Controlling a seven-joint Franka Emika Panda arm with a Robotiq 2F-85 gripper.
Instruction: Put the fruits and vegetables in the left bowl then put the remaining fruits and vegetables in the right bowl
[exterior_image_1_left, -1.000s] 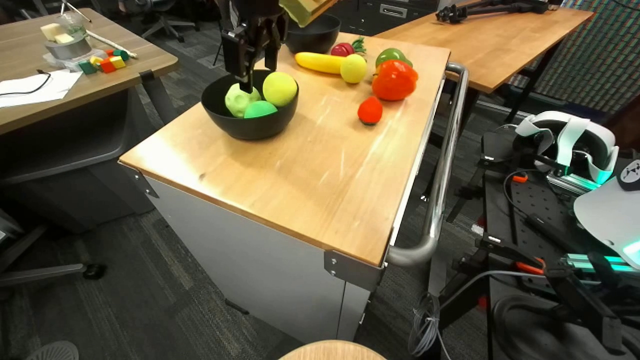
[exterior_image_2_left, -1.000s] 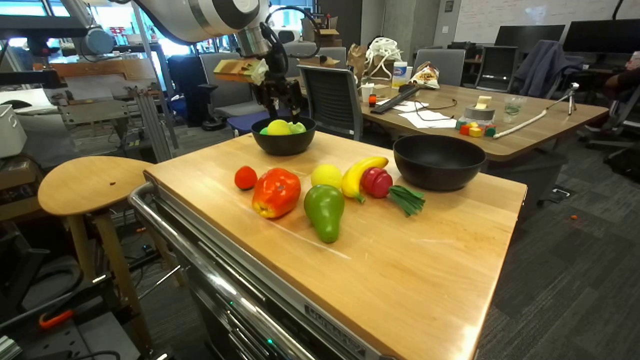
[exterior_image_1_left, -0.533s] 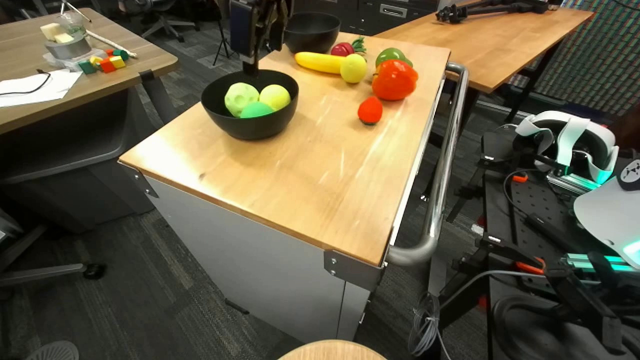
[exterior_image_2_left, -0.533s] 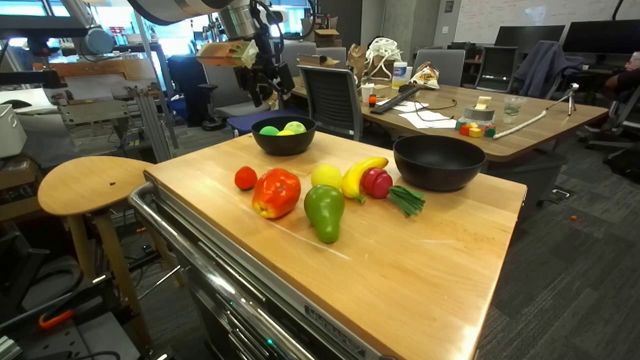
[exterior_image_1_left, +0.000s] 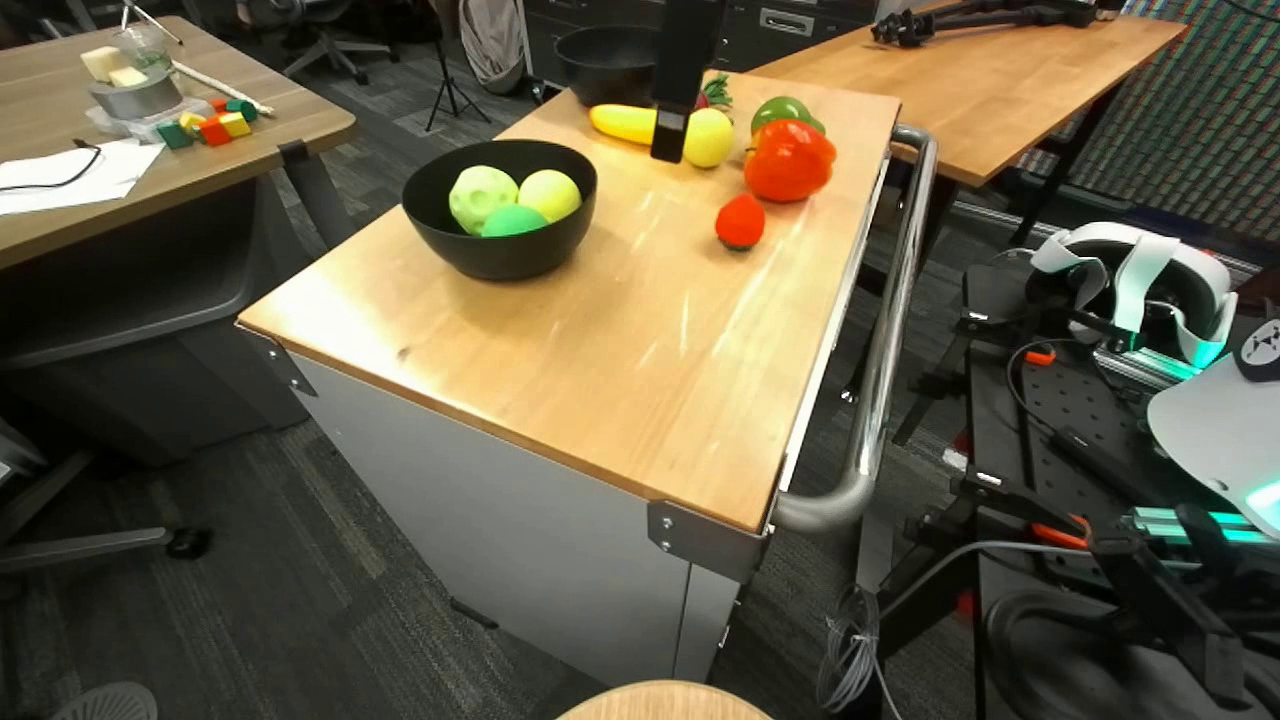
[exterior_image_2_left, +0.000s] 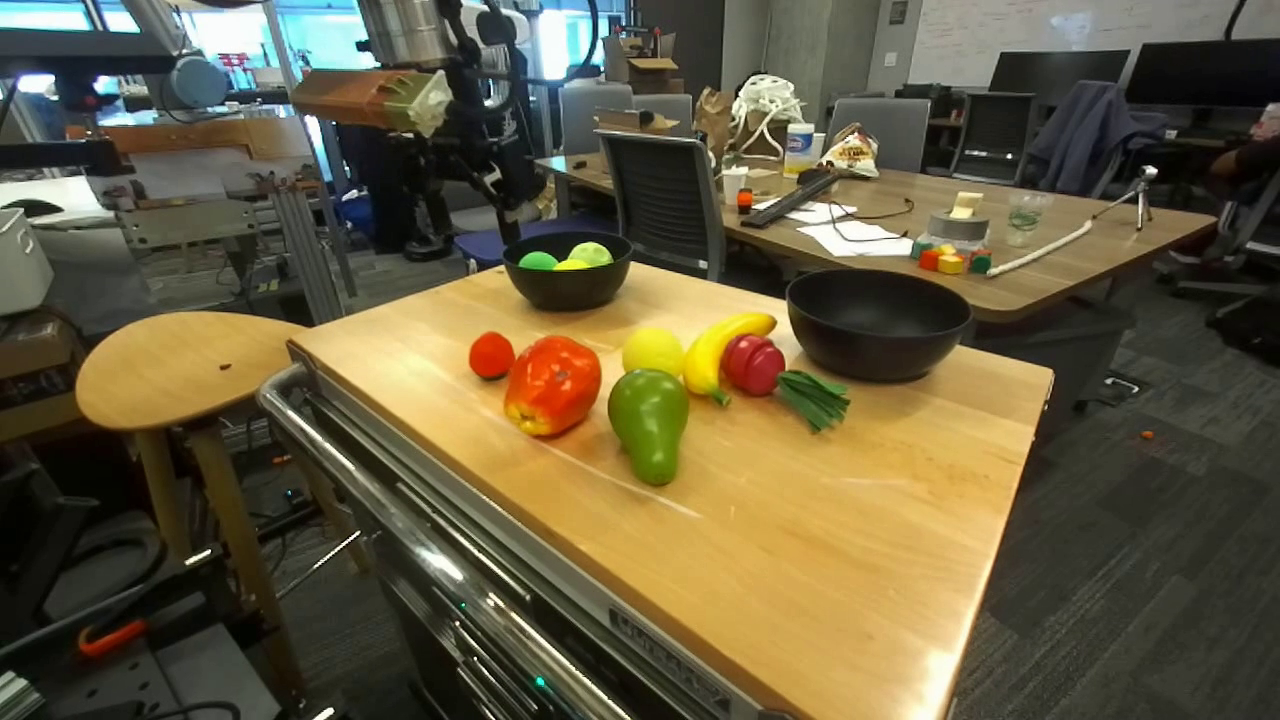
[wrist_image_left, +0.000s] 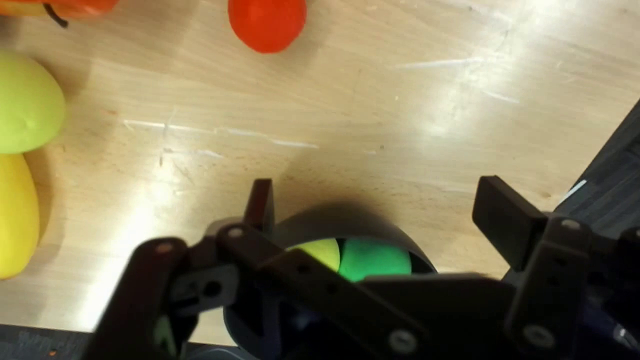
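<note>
Progress looks like roughly a third by count, with three items resting in the left bowl (exterior_image_1_left: 510, 262) and six out on the surface (exterior_image_2_left: 800, 550). Nothing shows in the right bowl (exterior_image_2_left: 880, 352), though part of its floor is hidden, so the second stage has probably not begun. Whether the first stage is complete cannot be told, since the sentence does not say which items go where.

Inside the left bowl, a pale green ball (exterior_image_1_left: 482, 198), a yellow-green ball (exterior_image_1_left: 550, 195) and a bright green ball (exterior_image_1_left: 514, 221) sit close together. Left to place are a small red fruit (exterior_image_2_left: 491, 355), a large red-orange fruit (exterior_image_2_left: 553, 387) near it, a green pear-shaped fruit (exterior_image_2_left: 648, 425), a lemon-like yellow fruit (exterior_image_2_left: 653, 352), a banana (exterior_image_2_left: 712, 350) and a dark red piece (exterior_image_2_left: 753, 364) with a leafy green top. The banana lies between the yellow fruit and the red piece, close to both, with one end near the right bowl.

The claw (wrist_image_left: 376, 200) hangs above the surface near the left bowl, its jaws spread wide and gripping nothing. A fresh pick is the likely next step; the round fruits could roll if nudged.
</note>
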